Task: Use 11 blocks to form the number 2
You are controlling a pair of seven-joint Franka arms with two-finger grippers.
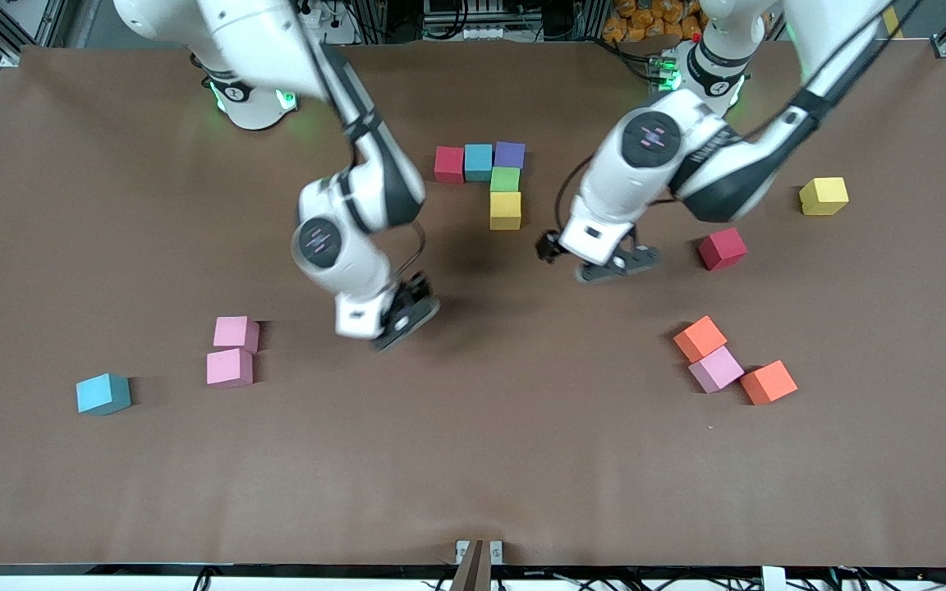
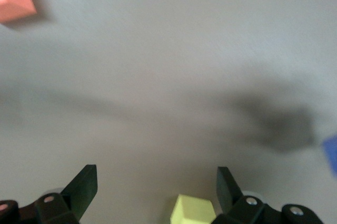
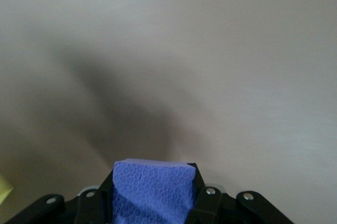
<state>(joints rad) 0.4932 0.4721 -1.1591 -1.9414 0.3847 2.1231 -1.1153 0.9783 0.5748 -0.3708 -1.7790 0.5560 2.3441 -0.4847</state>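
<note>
Right jaws (image 3: 152, 203) clench a purple block (image 3: 152, 192) over bare table (image 1: 473, 460); left jaws (image 2: 157, 192) gape, empty.

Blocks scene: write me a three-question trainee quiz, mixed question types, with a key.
1. True or false: the right gripper is shut on a purple block.
2. How many blocks already sit joined in the started figure?
A) three B) five C) seven
3. Fill in: the left gripper is ____ and holds nothing.

Key: 1 true; 2 B, namely red, blue, purple, green, yellow; 3 open.
</note>
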